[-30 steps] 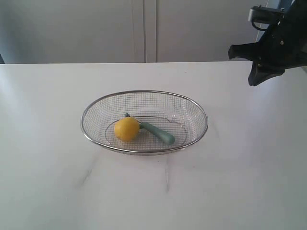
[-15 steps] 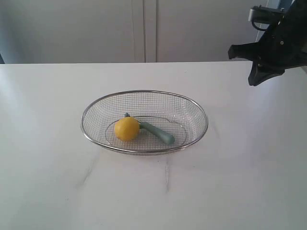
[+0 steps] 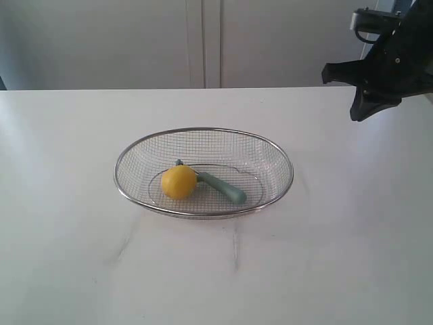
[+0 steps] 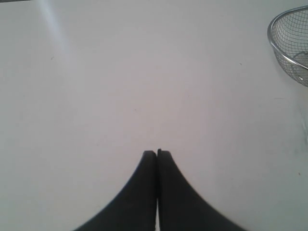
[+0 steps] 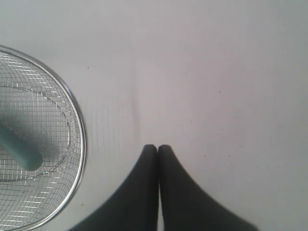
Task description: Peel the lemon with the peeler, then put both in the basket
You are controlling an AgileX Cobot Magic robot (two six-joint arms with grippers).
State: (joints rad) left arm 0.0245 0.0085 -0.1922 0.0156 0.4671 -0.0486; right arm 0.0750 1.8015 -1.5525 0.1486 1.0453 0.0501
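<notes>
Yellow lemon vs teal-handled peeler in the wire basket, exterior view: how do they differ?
Shape: the round yellow lemon is compact; the slim teal-green-handled peeler is long and thin.
Pose: the lemon sits as a ball; the peeler lies flat and slanted.
Visibility: the lemon shows whole; the peeler's blade end runs behind the lemon.
Shared: both rest inside the silver wire-mesh basket, and neither is held.

a: what is hidden of the peeler point(image 3: 222, 188)?
b: its head end is largely covered by the lemon point(image 3: 178, 181).
a: and the basket point(image 4: 293, 38)?
b: it is cut off by the edge in both wrist views.
</notes>
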